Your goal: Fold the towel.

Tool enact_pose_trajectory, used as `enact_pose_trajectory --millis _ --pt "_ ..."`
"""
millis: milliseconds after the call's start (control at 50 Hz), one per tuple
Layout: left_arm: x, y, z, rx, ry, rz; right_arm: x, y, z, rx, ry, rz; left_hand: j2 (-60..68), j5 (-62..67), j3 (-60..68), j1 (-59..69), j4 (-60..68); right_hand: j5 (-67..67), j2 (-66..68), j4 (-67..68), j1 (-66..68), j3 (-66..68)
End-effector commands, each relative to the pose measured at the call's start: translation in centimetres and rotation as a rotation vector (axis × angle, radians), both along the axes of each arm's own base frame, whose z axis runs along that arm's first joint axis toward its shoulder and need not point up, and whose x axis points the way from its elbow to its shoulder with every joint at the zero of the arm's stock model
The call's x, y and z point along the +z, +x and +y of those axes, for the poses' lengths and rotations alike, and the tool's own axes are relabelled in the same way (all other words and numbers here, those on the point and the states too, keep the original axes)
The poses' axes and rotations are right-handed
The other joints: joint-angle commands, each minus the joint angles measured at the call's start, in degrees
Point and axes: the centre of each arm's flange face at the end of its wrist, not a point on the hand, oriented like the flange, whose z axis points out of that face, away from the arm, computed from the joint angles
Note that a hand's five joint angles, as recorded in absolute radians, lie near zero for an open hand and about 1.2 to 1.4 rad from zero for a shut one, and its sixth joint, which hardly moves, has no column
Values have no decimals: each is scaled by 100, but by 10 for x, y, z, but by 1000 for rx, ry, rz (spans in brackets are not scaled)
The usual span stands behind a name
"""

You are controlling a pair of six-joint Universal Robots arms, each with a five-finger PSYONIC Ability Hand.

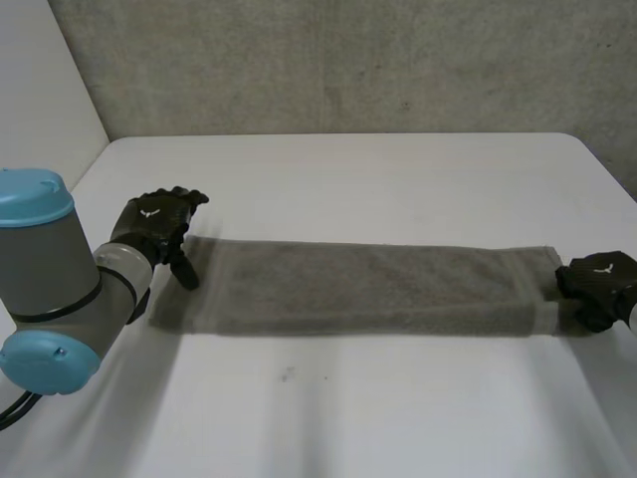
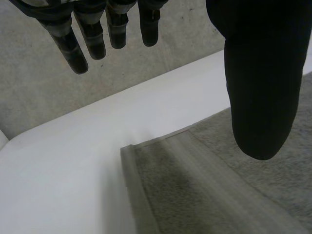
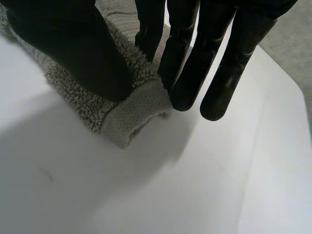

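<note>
The right hand [image 3: 73, 48] grips the grey terry towel [image 3: 131, 114] at its end. The thumb lies on one side of the cloth and the straight fingers [image 3: 187, 73] on the other, pinching it between them. The towel's flat woven hem band bulges out below the fingertips. The cloth rests on the white table [image 3: 195, 190].

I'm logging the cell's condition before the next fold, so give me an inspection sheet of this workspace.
Surface: white table, one small dark mark near the front.
Job's things: grey towel lying flat as one long strip across the table.
Clutter: nothing seen.
Hands: left hand open over the towel's left end; right hand pinching the towel's right end between thumb and fingers.
Cables: nothing seen on the table.
Surroundings: grey wall behind the table.
</note>
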Motion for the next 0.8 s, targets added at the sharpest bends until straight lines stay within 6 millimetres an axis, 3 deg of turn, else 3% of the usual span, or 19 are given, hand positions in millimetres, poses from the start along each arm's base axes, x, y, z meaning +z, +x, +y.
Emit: enact_pose_trajectory --millis 20,60,120,180,220,260,320,340,400,420,460,480,540,560,620,640,680,760,800 --pt "1 0 1 0 -1 -3 11 -36 -16 -94 -45 53 53 -172 34 -19 36 1515 1304 1212 2580 1256" --pt "0 0 1 1 1 -3 25 -60 -25 -133 -96 128 53 -172 34 -19 36 1515 1304 1212 2580 1256" --pt "2 2 3 1 -1 -2 33 -73 -27 -153 -112 170 53 -172 34 -19 36 1515 1304 1212 2580 1256" --pt "3 2 4 1 -4 -1 48 -99 -31 -199 -135 254 53 -172 34 -19 36 1515 1304 1212 2580 1256" --pt "3 2 5 1 -4 -2 58 -109 -35 -225 -156 277 53 -172 34 -19 36 1515 1304 1212 2580 1256" --pt "4 1 5 0 -5 -1 65 -99 -37 -204 -176 270 53 -172 34 -19 36 1515 1304 1212 2580 1256" --pt "4 2 5 5 -5 0 88 -34 -36 -66 -275 167 53 -172 34 -19 36 1515 1304 1212 2580 1256" --pt "4 2 5 5 -5 0 88 -34 -36 -66 -275 166 53 -172 34 -19 36 1515 1304 1212 2580 1256" --pt "7 3 7 5 -11 1 110 35 -19 99 -387 57 53 -172 34 -19 36 1515 1304 1212 2580 1256" --pt "7 3 7 5 -11 1 110 36 -19 99 -387 57 53 -172 34 -19 36 1515 1304 1212 2580 1256" --pt "8 3 8 6 -14 2 113 99 11 299 -434 -4 53 -172 34 -19 36 1515 1304 1212 2580 1256" --pt "8 3 8 6 -14 2 113 100 12 300 -435 -4 53 -172 34 -19 36 1515 1304 1212 2580 1256" --pt "9 3 10 4 -17 3 96 174 72 566 -406 -56 53 -172 34 -19 36 1515 1304 1212 2580 1256" --pt "9 3 11 3 -15 3 96 174 72 567 -405 -56 53 -172 34 -19 36 1515 1304 1212 2580 1256" --pt "8 2 13 -2 -12 2 53 220 122 752 -283 -68 53 -172 34 -19 36 1515 1304 1212 2580 1256" --pt "8 2 13 -2 -12 2 53 221 122 753 -282 -68 53 -172 34 -19 36 1515 1304 1212 2580 1256" --pt "8 2 13 -3 -12 2 30 238 146 832 -223 -59 53 -172 34 -19 36 1515 1304 1212 2580 1256" --pt "8 0 14 -8 -14 3 12 245 157 864 -183 -42 53 -172 34 -19 36 1515 1304 1212 2580 1256" --pt "9 -1 13 -12 -16 4 10 245 157 859 -176 -39 53 -172 34 -19 36 -2276 -2487 -2580 -1211 -2535"
